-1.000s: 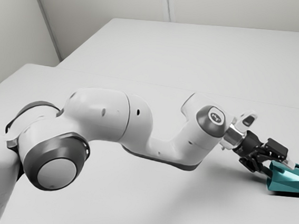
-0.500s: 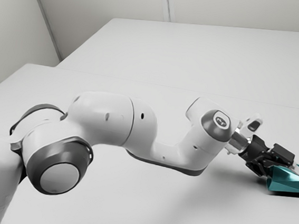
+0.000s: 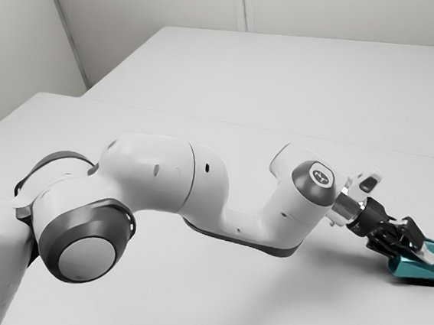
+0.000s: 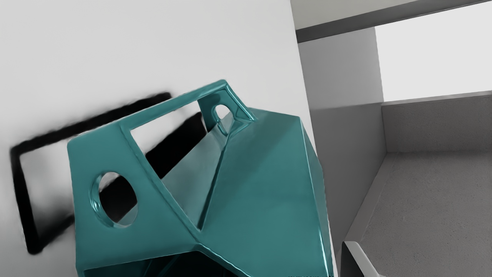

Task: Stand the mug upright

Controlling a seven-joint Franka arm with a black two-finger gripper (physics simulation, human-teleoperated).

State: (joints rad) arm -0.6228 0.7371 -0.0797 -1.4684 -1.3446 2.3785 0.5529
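At the exterior view's left, on the near side, stood the thick white and grey part of the arm (image 3: 85,253), and the rest of it reached across to the right. There the black gripper (image 3: 425,255) was right at the teal mug (image 3: 410,269), overlapping it; whether its jaws were wide, narrow or closed on the mug I could not tell. The mug lay on its side, dark mouth toward the gripper, over the pale counter (image 3: 318,310) near the exterior view's right edge, with a black shadow by it. Farther back was a second white table (image 3: 287,77), then the wall (image 3: 331,12).
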